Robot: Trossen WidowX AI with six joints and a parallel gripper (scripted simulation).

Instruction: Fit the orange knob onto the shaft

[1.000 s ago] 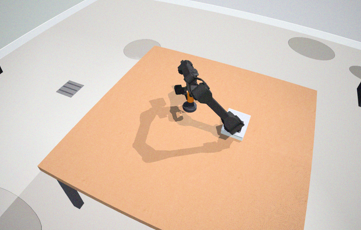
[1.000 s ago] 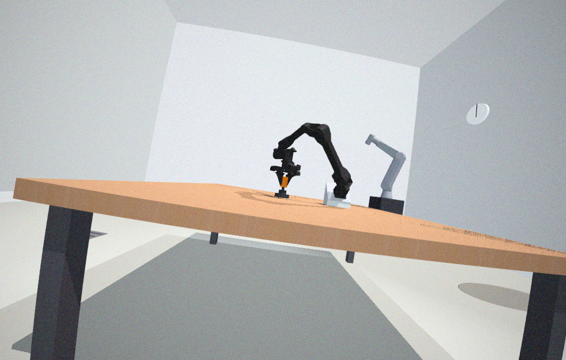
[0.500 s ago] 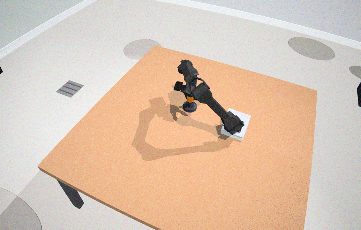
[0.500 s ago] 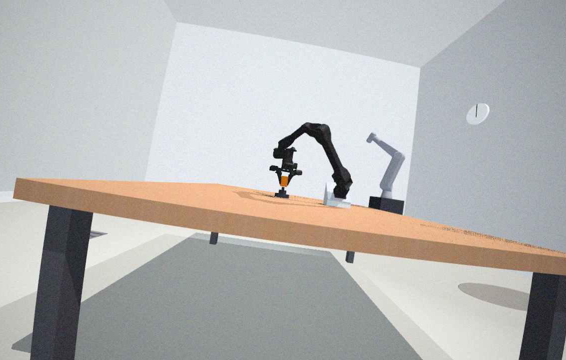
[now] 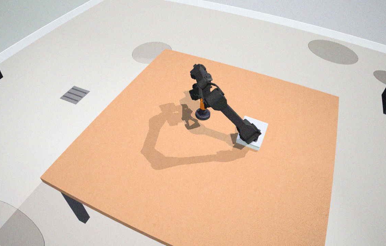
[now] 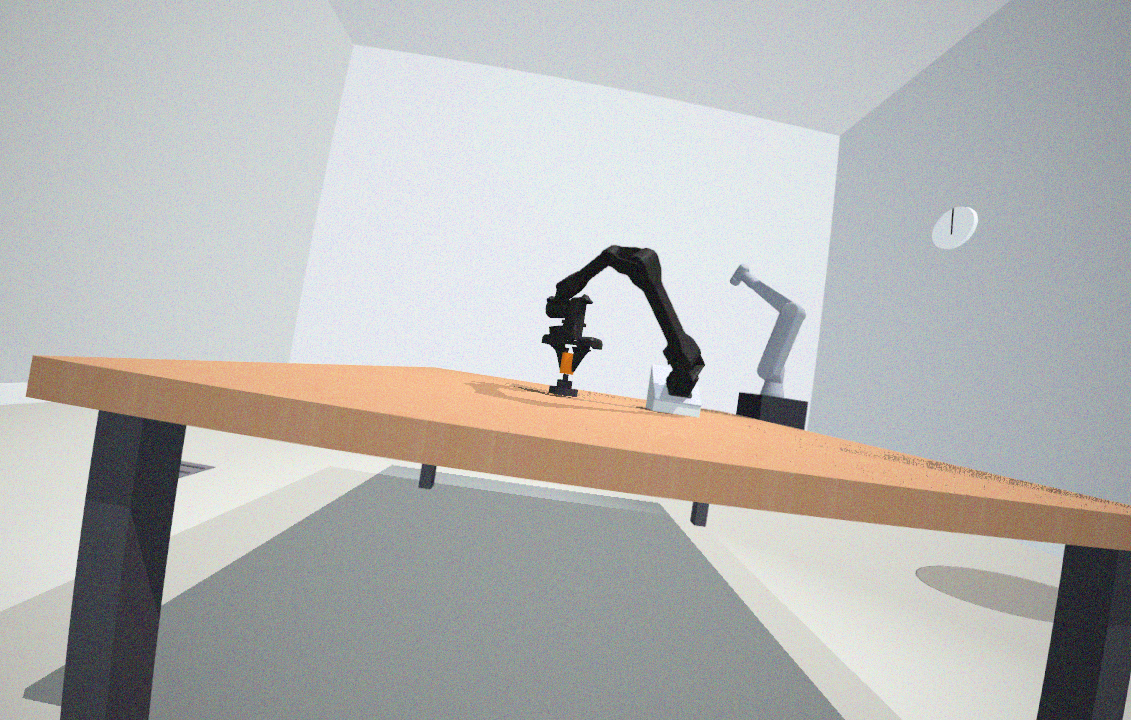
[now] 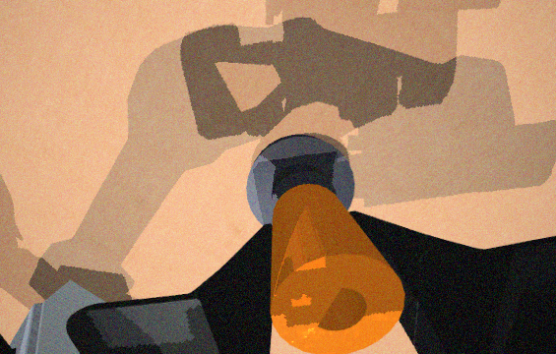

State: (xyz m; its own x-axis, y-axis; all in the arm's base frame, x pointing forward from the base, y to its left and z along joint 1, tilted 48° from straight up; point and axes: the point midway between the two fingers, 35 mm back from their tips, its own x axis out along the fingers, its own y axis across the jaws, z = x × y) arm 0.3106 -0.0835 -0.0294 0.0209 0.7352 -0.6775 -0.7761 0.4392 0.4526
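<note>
My gripper (image 6: 566,360) is shut on the orange knob (image 5: 202,105) (image 6: 566,362) (image 7: 337,295), a finger on each side of it. The knob is upright, over the round dark pedestal (image 5: 199,116) (image 6: 556,392) (image 7: 260,192). In the exterior view a short dark stretch shows between the knob's lower end and the pedestal's wide base, so the knob is above the base. In the wrist view the knob's near end shows a D-shaped mark, and its body hides the shaft. I cannot tell whether the shaft tip is inside the hole.
The arm's white base block (image 5: 259,131) (image 6: 672,406) stands on the wooden table (image 5: 157,195) (image 6: 372,411), to the right of the pedestal. The arm's shadows fall around the pedestal. A grey arm (image 6: 779,340) on a black box stands behind the table.
</note>
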